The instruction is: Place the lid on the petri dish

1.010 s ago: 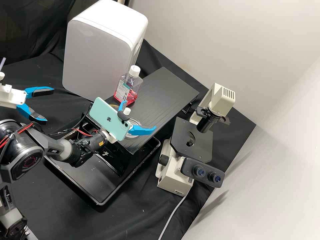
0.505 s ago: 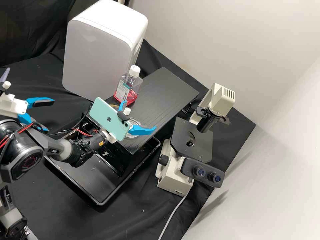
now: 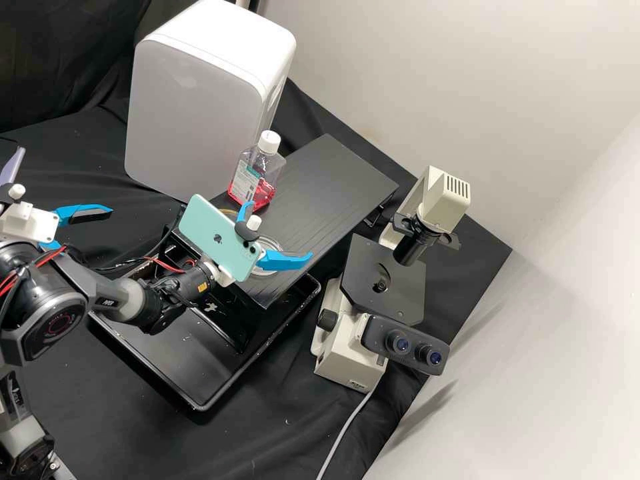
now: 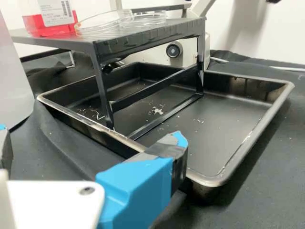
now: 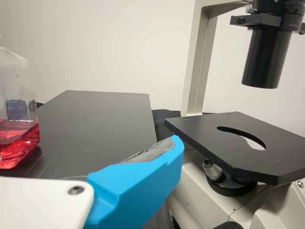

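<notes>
Sitting on the raised black platform (image 3: 333,180), just beside the red-filled bottle (image 3: 255,177), the clear, shallow petri dish (image 4: 121,18) was still unlidded, its clear lid lying beside it. The right gripper (image 3: 267,235) straddled it, fingers wide apart, gripping nothing. The left gripper (image 3: 83,230), also spread and empty, hung well apart, beside the tray (image 4: 267,124).

Black bench, blue and white accents

You're looking at bright blue fingers (image 3: 288,259), a mint-green phone (image 3: 217,237), a bottle (image 3: 253,177) of red liquid with a white cap, a clear petri dish (image 4: 121,18), a line-ridged black platform (image 3: 327,187), a black tray (image 3: 180,360) flecked white, a white box (image 3: 200,93) and a cream microscope (image 3: 343,363) with a black stage.
</notes>
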### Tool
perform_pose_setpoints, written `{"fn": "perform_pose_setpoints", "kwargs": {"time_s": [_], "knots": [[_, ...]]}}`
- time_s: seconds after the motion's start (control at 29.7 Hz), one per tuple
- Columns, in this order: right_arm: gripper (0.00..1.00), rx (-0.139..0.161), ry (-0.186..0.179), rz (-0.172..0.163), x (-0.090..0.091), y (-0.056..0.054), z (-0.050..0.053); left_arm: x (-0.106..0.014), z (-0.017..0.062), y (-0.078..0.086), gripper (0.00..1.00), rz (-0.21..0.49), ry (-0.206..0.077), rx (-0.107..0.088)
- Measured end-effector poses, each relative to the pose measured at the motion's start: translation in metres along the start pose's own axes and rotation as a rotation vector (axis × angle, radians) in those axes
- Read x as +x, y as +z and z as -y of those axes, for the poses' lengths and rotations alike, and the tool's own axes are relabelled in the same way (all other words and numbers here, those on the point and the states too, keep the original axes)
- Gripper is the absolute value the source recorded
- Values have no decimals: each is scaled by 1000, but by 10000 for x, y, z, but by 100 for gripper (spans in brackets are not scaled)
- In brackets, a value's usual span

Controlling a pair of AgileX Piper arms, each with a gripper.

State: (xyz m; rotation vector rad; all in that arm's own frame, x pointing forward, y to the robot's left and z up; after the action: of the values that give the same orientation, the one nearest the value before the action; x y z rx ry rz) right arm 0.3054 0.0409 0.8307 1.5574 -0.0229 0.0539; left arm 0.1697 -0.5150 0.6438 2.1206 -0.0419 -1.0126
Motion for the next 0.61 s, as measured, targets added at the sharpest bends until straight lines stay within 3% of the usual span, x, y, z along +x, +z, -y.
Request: {"fn": "perform_pose_setpoints", "kwargs": {"time_s": [0.61], "knots": [[100,0,0,0,0,0,0,-20,-42,-17,100,-28,22,-11]]}}
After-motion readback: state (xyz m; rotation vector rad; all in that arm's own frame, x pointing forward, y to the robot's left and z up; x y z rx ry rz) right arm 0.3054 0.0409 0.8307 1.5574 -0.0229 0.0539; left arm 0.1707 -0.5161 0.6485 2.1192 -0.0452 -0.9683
